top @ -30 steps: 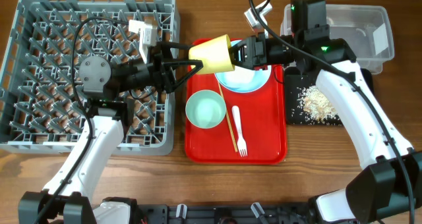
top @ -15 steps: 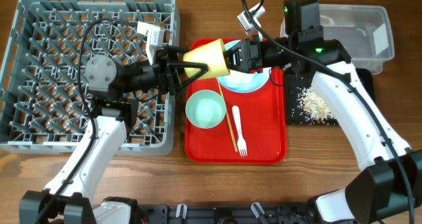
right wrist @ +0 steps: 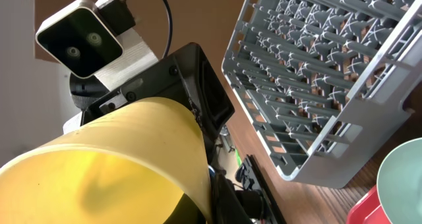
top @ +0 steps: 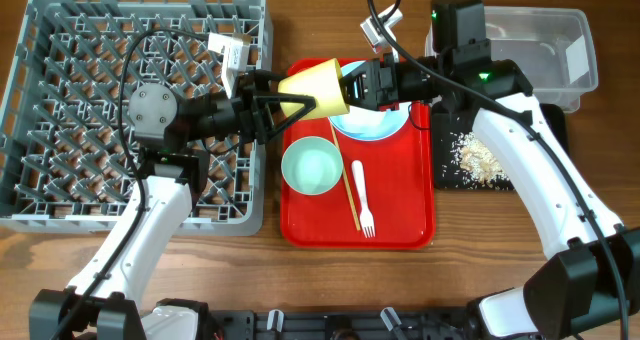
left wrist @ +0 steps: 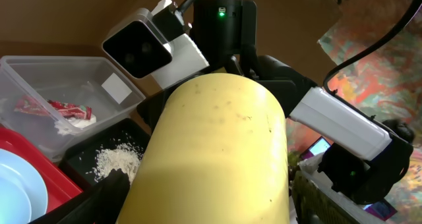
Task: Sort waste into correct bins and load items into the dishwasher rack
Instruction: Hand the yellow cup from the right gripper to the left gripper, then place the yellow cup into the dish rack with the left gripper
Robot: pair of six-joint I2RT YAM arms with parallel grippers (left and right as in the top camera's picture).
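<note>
Table (top: 300,280): rack (top: 130,223), red tray (top: 400,210), 2 bins (top: 560,25)

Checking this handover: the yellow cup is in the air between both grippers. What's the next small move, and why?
Probably close the left gripper on the cup. Its fingers straddle the cup's base and look spread, while the right gripper holds the rim end above the red tray. The rack sits on the left arm's side.

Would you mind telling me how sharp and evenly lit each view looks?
Overhead: sharp and evenly lit, the yellow cup crisp. Left wrist: cup looms large, top bright, lower part shaded, backdrop dim. Right wrist: cup near and soft, dishwasher rack brightly lit.
</note>
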